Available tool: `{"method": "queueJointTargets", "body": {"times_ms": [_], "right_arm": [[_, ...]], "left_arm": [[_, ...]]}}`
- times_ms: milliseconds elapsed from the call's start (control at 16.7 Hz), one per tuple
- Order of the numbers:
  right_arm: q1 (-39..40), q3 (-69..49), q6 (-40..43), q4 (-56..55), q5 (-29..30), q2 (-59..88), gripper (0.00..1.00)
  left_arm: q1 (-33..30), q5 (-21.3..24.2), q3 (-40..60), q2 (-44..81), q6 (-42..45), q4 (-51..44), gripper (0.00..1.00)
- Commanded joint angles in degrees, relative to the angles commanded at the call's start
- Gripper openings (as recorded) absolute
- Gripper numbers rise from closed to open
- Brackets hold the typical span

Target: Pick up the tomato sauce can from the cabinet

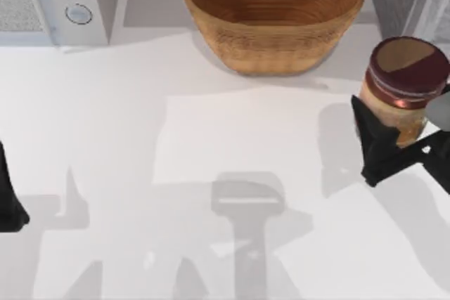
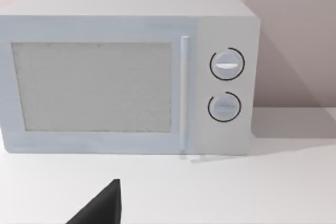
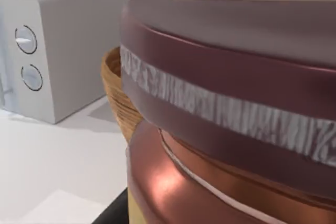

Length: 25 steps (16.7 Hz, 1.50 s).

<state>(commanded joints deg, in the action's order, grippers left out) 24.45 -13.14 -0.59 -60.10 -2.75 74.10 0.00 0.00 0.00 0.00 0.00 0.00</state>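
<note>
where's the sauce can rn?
Top view: the sauce can is at the table's right edge, just right of the basket, with the right hand around it.

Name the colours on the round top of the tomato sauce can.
The tomato sauce can has a top that is part dark maroon, part brown, clearest in the top view.
</note>
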Motion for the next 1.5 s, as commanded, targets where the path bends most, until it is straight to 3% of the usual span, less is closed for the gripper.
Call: {"method": "queueJointTargets", "body": {"times_ms": [780, 1500], "right_arm": [[12.9, -7.9, -0.1, -33.6, -1.1, 40.2, 0.00], [14.0, -11.7, -0.2, -34.8, -1.0, 45.9, 0.00]], "left_arm": [[0.0, 0.0, 0.0, 0.0, 0.0, 0.0, 1.00], [0.0, 0.0, 0.0, 0.0, 0.0, 0.0, 1.00]]}}
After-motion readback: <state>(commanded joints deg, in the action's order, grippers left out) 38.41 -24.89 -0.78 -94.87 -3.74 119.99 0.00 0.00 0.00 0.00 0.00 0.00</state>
